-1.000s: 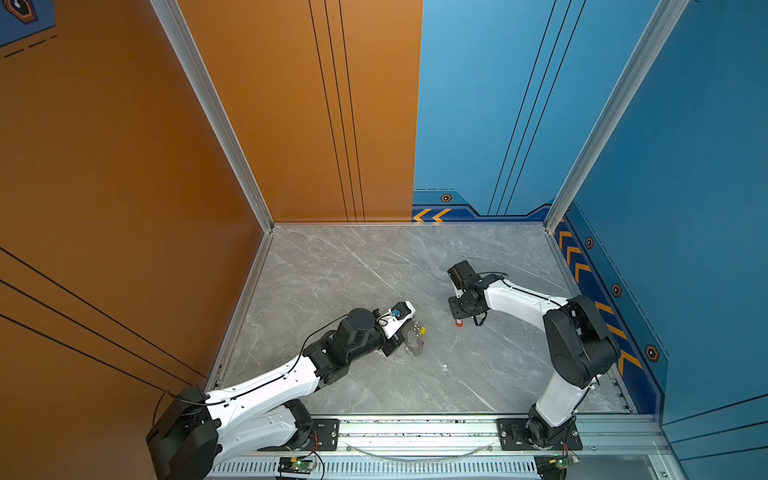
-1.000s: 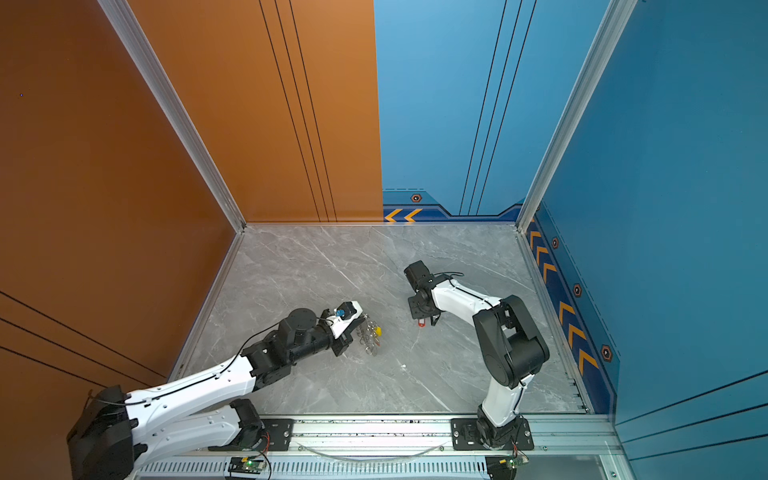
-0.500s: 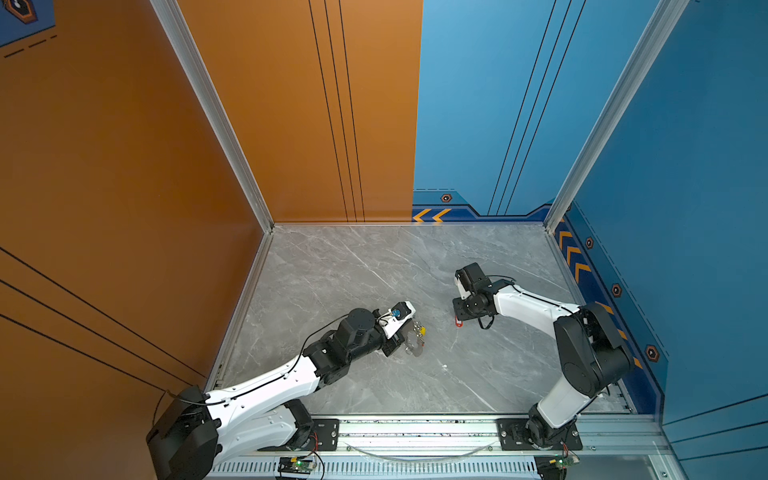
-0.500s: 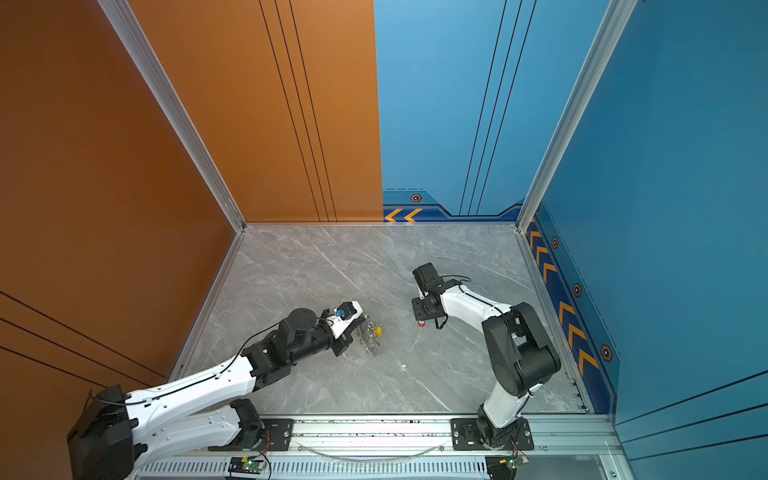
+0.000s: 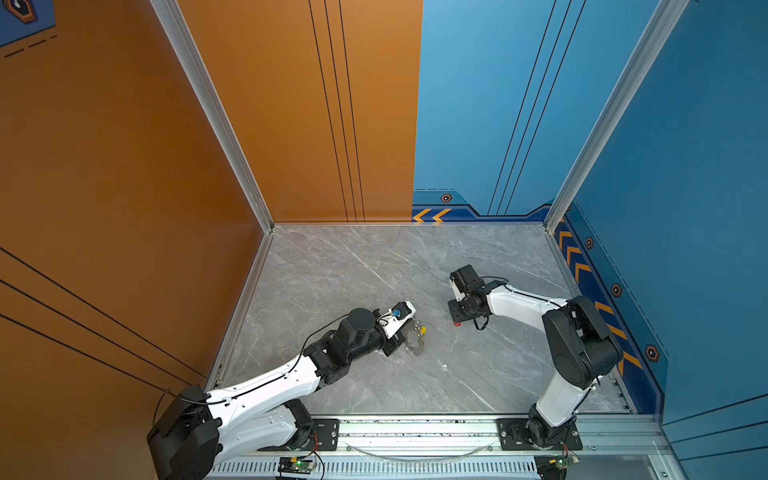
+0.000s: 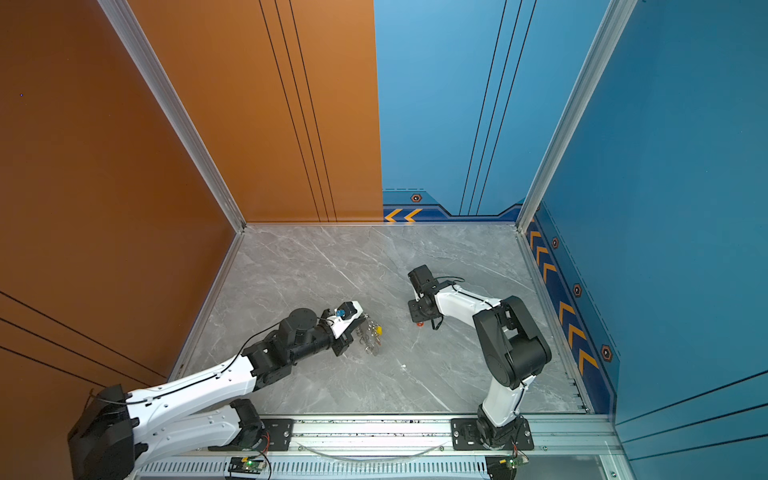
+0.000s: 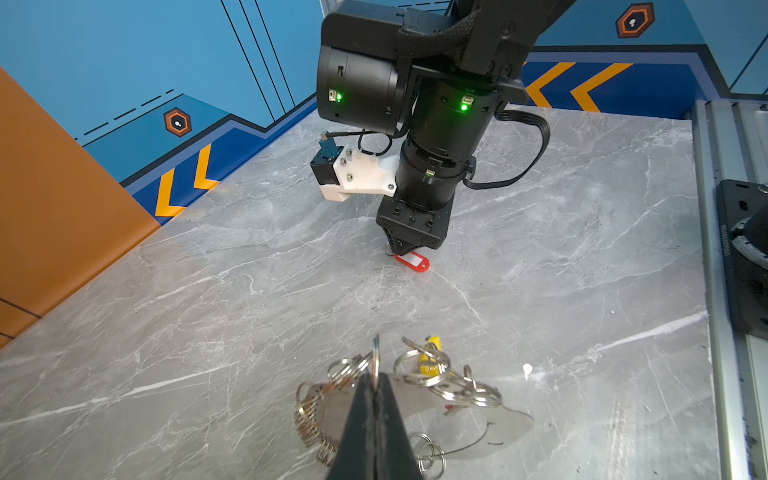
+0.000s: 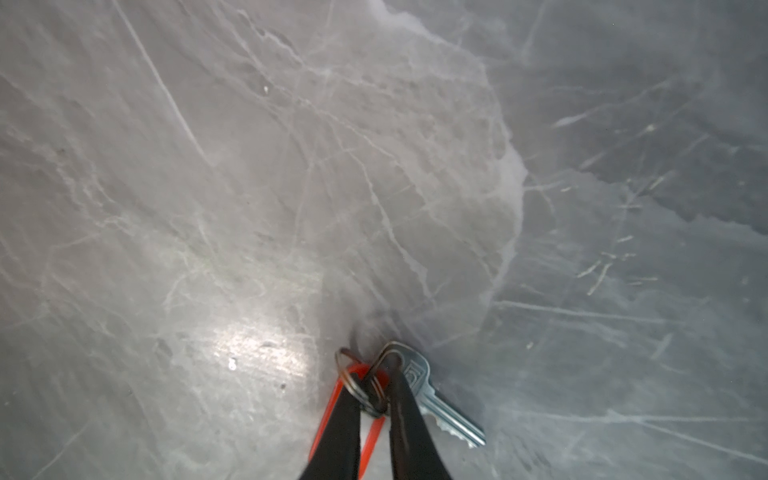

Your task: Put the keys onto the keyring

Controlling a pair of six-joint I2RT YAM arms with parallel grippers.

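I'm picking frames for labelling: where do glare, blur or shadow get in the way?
Right wrist view: soft overall, glare patch on the table, silver key sharp enough. Left wrist view: crisp; ring chain glints. Both top views: evenly lit, keys tiny.

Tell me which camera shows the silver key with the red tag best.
The right wrist view: the silver key lies close and sharp beside the red tag. The left wrist view shows only the tag; both top views, a red speck.

No readable text anywhere. Key (image 8: 432,395) head has an embossed mark, too blurred to read. Wall (image 5: 498,104) carries only orange chevron arrows (image 5: 432,215) and hexagon icons.
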